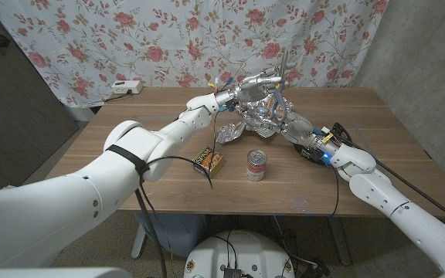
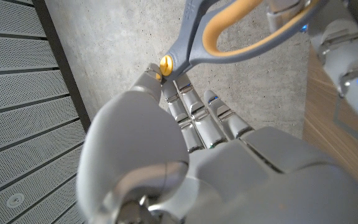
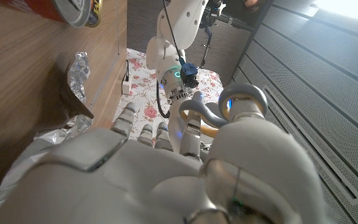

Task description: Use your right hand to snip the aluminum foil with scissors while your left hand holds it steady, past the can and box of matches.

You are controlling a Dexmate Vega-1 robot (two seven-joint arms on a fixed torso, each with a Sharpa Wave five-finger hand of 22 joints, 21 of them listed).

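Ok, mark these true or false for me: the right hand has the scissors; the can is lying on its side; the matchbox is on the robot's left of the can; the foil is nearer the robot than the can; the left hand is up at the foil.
1. The right hand holds the scissors. True: its fingers are through the handles.
2. The can lies on its side. False: it stands upright on the table.
3. The matchbox is on the robot's left of the can. True.
4. The foil is nearer the robot than the can. False: it is farther back, beyond the can and matchbox.
5. The left hand is up at the foil. True, though its grip is hard to make out.
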